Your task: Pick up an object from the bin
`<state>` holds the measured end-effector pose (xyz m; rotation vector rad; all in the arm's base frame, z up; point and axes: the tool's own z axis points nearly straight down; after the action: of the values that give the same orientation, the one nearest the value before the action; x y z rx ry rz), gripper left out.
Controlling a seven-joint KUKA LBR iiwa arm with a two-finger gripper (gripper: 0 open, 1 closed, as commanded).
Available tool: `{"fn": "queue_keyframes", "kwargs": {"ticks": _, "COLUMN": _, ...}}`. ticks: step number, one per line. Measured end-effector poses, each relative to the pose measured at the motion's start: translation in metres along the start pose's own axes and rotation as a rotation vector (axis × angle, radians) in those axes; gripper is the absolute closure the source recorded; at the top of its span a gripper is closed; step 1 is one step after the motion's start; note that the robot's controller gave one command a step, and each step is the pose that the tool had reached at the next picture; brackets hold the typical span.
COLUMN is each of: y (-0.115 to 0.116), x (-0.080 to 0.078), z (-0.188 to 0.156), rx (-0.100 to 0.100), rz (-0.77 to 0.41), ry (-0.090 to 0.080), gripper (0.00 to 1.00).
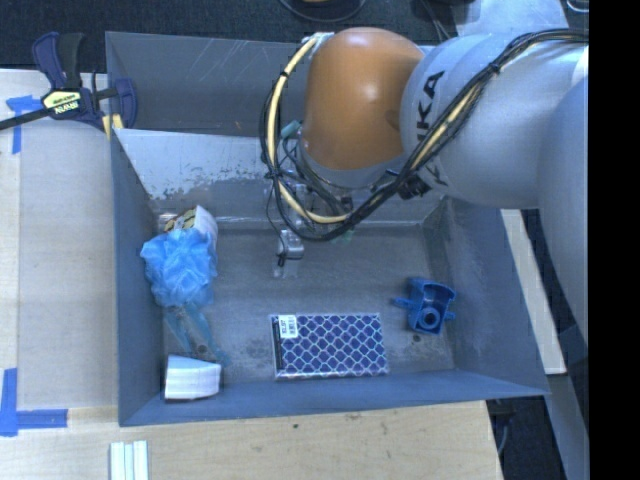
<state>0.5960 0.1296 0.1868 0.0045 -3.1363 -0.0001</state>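
Note:
My gripper (287, 256) hangs below the orange wrist cover, over the bare floor in the middle of the bin. The nearest thing is a flat blue box (330, 345) with a white lattice pattern and a small white label, lying toward the front just below the gripper. A small blue plastic part (427, 306) with a round hole rests to the right, near the bin's right wall. To the left lies a blue mesh sponge (180, 265), apart from the gripper.
A white packet (193, 223) sits behind the sponge at the left wall. A white folded piece (191, 378) lies in the front left corner, with a thin bluish tool (196, 331) just above it. The arm and its cables cover the bin's back right.

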Motion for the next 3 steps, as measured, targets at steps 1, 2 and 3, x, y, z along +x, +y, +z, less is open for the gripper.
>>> {"fn": "queue_keyframes", "kwargs": {"ticks": 1, "y": -0.001, "x": -0.002, "z": -0.005, "rx": -0.001, "rz": 0.003, "ry": -0.009, "gripper": 0.00}}
{"fn": "queue_keyframes", "kwargs": {"ticks": 2, "y": 0.003, "x": -0.014, "z": 0.065, "rx": 0.001, "rz": -0.051, "ry": 0.001, "gripper": 0.00}}
{"fn": "queue_keyframes", "kwargs": {"ticks": 3, "y": 0.020, "x": -0.027, "z": 0.052, "rx": -0.003, "rz": -0.011, "ry": -0.014, "gripper": 0.00}}
